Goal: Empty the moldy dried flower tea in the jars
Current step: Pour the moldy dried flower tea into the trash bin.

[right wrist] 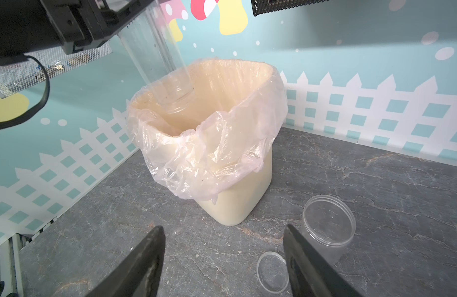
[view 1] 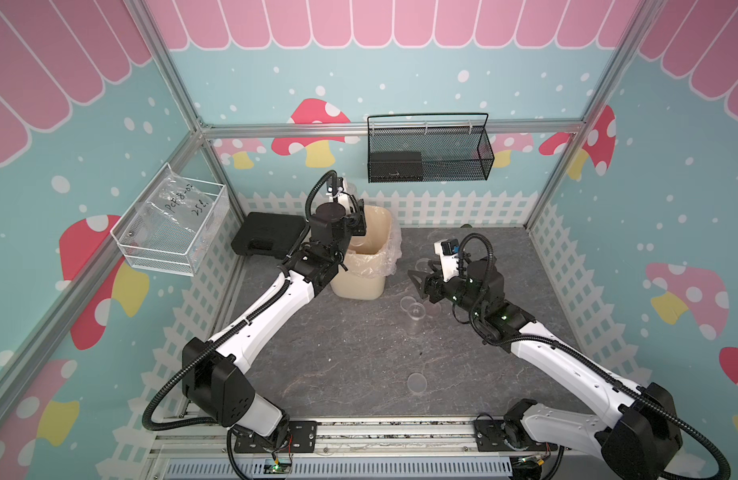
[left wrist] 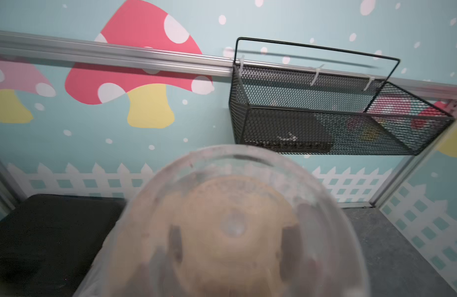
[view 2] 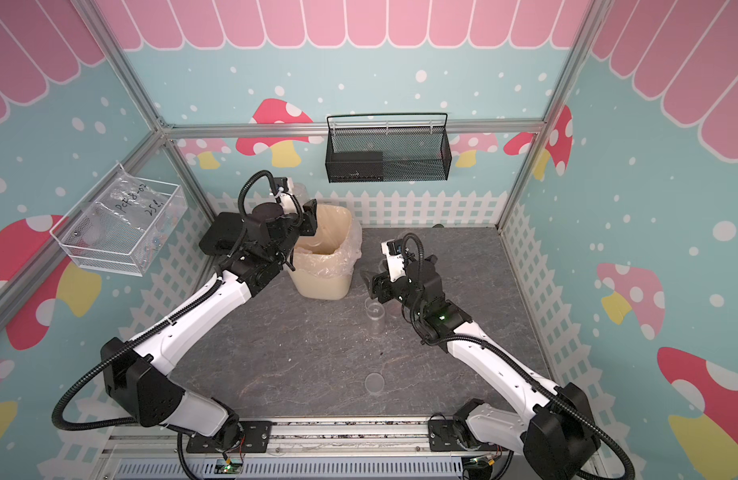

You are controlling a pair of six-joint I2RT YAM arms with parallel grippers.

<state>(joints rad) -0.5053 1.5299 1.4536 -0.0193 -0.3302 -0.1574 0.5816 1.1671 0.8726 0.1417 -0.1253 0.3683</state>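
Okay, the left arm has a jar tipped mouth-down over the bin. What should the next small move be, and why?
Probably raise the left gripper and turn the jar upright, clear of the waste bin. The jar hangs mouth-down just inside the bin's rim and looks clear, with only specks showing inside, so the pour seems done.

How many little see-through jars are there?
2. One clear plastic jar, held by the left fingers, tips into the cream lined bin; a second jar stands open on the grey table near the right fingers. Another may hide behind that arm.
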